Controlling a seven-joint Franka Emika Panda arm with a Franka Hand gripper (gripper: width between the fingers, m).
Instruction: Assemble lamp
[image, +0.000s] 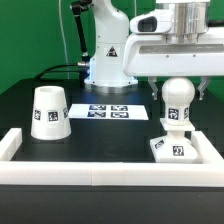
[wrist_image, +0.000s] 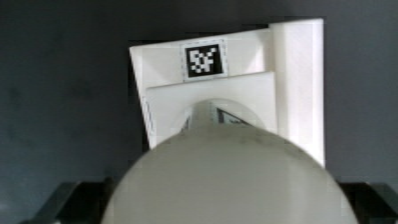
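The white bulb stands upright with its neck in the small square base at the exterior view's right. My gripper hangs over it, one finger on each side of the bulb's round head; it is closed on the head and holds the bulb. In the wrist view the bulb fills the foreground between my dark fingertips, and beyond it lies the base with its square tag. The cone shade stands alone at the exterior view's left, narrow end up.
White rails edge the table's front and both sides; the base sits close against the right rail. The marker board lies flat in the middle, in front of the arm's white pedestal.
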